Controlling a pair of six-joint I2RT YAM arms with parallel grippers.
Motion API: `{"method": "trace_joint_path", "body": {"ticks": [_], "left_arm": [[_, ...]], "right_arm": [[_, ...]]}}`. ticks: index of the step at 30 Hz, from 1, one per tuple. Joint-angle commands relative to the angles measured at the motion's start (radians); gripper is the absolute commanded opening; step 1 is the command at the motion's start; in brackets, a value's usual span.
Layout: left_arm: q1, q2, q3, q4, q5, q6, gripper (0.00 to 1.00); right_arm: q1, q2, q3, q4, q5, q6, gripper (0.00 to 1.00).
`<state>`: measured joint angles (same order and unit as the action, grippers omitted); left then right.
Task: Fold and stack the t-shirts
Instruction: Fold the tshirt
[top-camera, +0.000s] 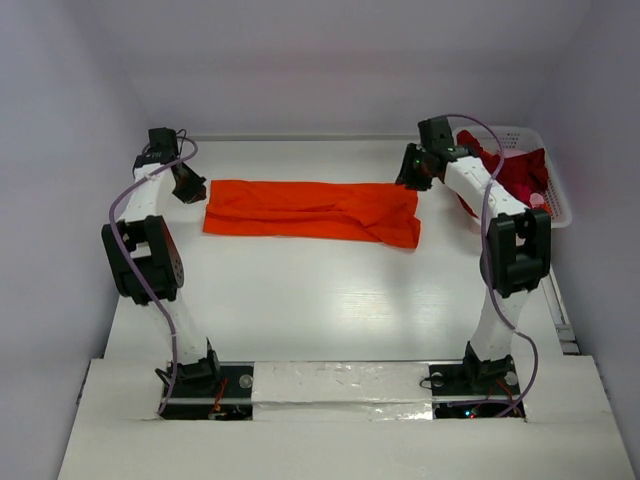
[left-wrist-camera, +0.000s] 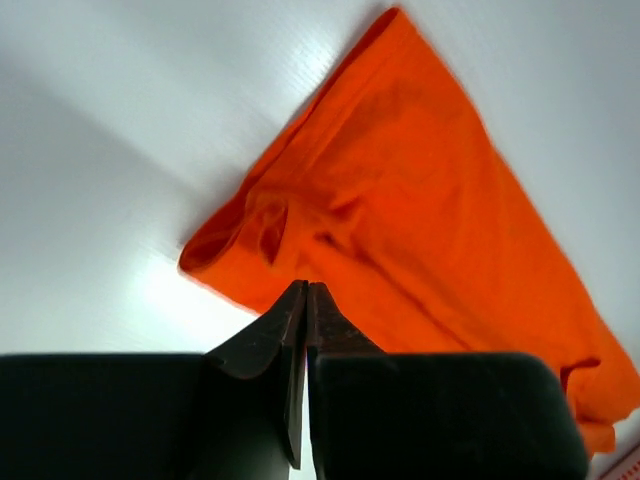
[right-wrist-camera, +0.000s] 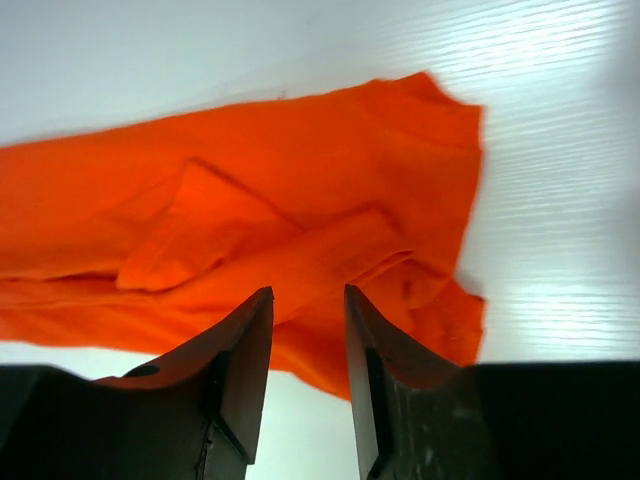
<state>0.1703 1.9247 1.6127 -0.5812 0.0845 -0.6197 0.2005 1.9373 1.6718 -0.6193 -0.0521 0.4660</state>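
— What do the arms look like?
— The white-tubed left arm (top-camera: 142, 200) and right arm (top-camera: 472, 182) carry chunky black joint housings (top-camera: 145, 260), and lilac cables (top-camera: 486, 215) loop along each.
— The pincers?
— The left pincer (left-wrist-camera: 305, 290) and right pincer (right-wrist-camera: 308, 295) are matte black tapering wedges.

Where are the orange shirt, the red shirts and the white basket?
orange shirt (top-camera: 310, 210), overhead view, middle of the cloth.
red shirts (top-camera: 525, 172), overhead view, top of the crumpled heap.
white basket (top-camera: 560, 195), overhead view, its right-hand lattice wall.
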Motion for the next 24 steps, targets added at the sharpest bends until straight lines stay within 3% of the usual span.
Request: {"method": "trace_joint_path", "body": {"ticks": [1,6,11,14,24], "left_arm": [[0.006,-0.147,-0.086,-0.009,-0.022,0.017,0.0],[0.006,-0.182,-0.169,-0.025,-0.045,0.046,0.21],[-0.017,-0.214,-0.218,-0.012,-0.06,0.052,0.52],[-0.017,-0.196,-0.232,-0.005,-0.069,0.055,0.53],[-0.026,-0.133,-0.192,0.052,-0.083,0.043,0.41]], "right_arm": [[0.095,-0.037,0.011,0.024,-0.037,-0.027,0.4],[0.166,-0.029,0.029,0.018,-0.044,-0.012,0.45],[0.166,-0.031,0.017,0.03,-0.069,0.006,0.46],[0.175,-0.038,0.002,0.036,-0.077,0.008,0.46],[0.175,-0.07,-0.043,0.049,-0.08,0.006,0.47]]}}
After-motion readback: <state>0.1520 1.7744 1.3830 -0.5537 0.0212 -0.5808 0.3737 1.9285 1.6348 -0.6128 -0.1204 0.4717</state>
